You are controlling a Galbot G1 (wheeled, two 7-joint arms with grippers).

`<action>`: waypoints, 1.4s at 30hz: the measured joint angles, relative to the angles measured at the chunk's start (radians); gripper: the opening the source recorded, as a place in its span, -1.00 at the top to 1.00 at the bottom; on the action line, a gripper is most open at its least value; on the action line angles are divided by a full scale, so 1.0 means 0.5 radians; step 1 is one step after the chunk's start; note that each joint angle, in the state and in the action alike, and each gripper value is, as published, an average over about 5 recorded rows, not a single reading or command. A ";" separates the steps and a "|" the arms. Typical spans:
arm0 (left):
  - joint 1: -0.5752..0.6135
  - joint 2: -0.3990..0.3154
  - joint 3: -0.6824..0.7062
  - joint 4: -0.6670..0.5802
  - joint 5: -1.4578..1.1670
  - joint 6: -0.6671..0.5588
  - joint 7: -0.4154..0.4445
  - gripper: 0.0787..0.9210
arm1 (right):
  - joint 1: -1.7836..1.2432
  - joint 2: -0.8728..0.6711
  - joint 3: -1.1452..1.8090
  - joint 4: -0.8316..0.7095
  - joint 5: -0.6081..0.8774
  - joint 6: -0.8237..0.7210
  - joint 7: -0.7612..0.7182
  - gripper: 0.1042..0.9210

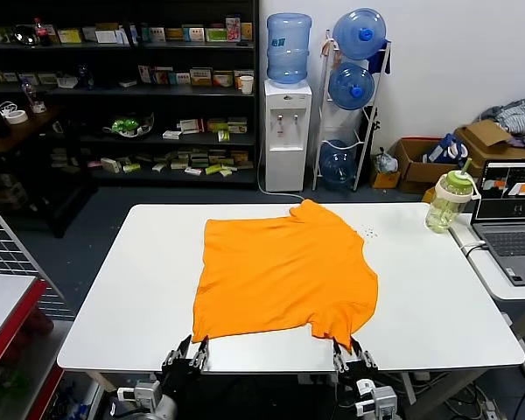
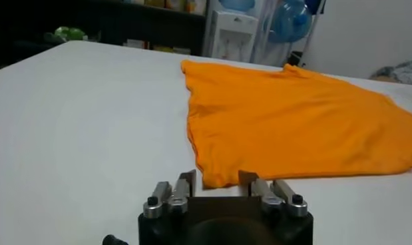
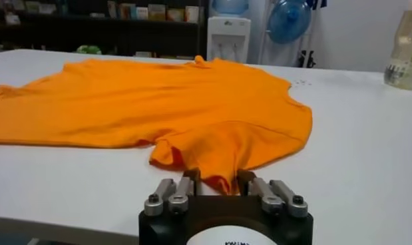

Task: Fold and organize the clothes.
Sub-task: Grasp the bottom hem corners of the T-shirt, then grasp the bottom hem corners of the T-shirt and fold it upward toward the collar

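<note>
- Head view, nearest edge: left gripper (image 1: 186, 360) and right gripper (image 1: 353, 360) poised at the near rim of the white table (image 1: 446, 297), fingers closing on the near corners of the T-shirt.
- Left wrist view: left gripper (image 2: 215, 184) at the near-left hem corner of the orange T-shirt (image 2: 292, 126); corner lying between the closing fingers, not yet pinched.
- Right wrist view: right gripper (image 3: 215, 180) at the drooping point of the near-right sleeve or corner; a tongue of the T-shirt (image 3: 179, 106) reaching down between the closing fingers, contact not certain.
- Mid-table: T-shirt (image 1: 284, 271) spread nearly flat and plain side up, no lettering visible, turned slightly askew, near-right part rumpled and curled at the edge.
- Handling, judged: light, soft, limp cotton; no stiffness to hold a shape, likely to sag and drag when lifted, liable to bunch if pushed; not fragile, not slippery on the matt top.
- Grip points, judged: the two near corners, pinched through the hem where the cloth is doubled, both lifted together to keep the fold line straight.
- Far side: green-lidded bottle (image 1: 446, 201) and laptop (image 1: 512, 223) at the right, clear of the cloth; water dispenser (image 1: 284, 131) and shelving beyond.
</note>
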 measured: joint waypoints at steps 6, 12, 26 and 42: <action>0.005 0.003 0.004 -0.005 0.001 0.001 -0.008 0.70 | -0.047 -0.031 0.006 0.050 0.017 0.015 0.019 0.92; 0.037 0.035 -0.013 -0.061 -0.025 0.012 -0.035 0.96 | -0.141 -0.109 0.030 0.167 0.060 0.019 0.041 0.95; 0.322 0.250 -0.119 -0.417 -0.256 0.098 -0.167 0.97 | -0.526 -0.343 0.088 0.493 0.160 0.078 0.093 0.95; 0.300 0.371 -0.123 -0.536 -0.435 0.116 -0.159 0.97 | -0.327 -0.563 0.036 0.567 0.366 -0.042 0.200 0.95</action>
